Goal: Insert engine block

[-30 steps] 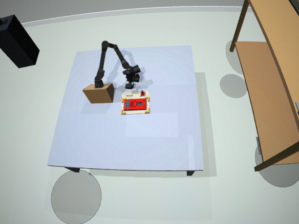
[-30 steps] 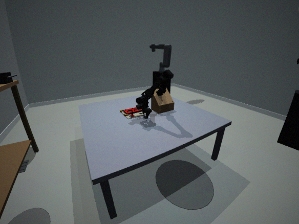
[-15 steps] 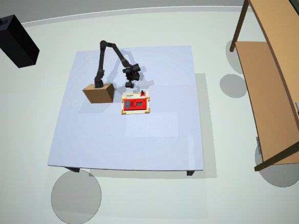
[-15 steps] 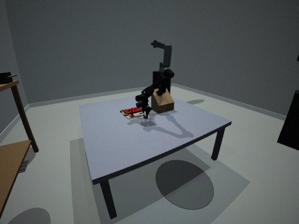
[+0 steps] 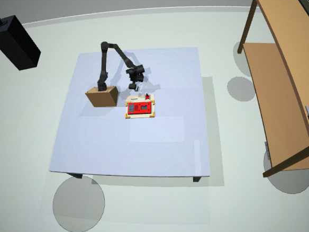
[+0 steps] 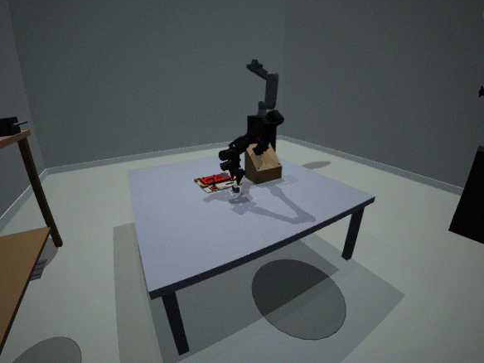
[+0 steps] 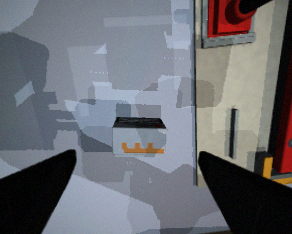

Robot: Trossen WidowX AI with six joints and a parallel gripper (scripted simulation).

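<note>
Wooden shelf unit [image 5: 280, 71] right of table [image 5: 127, 148]; black box [image 5: 17, 43] on floor.

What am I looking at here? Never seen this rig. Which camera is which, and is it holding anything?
It is one black jointed robot arm bolted to a brown block on a pale table. The top view looks down on the whole table, the exterior view looks across the room from the side, and the wrist view looks out between the two dark fingers of the gripper. On the table lies a cream board carrying the red car body. Beside that board, on the table itself, sits the small grey engine block. The gripper is wide open above it and holds nothing.
</note>
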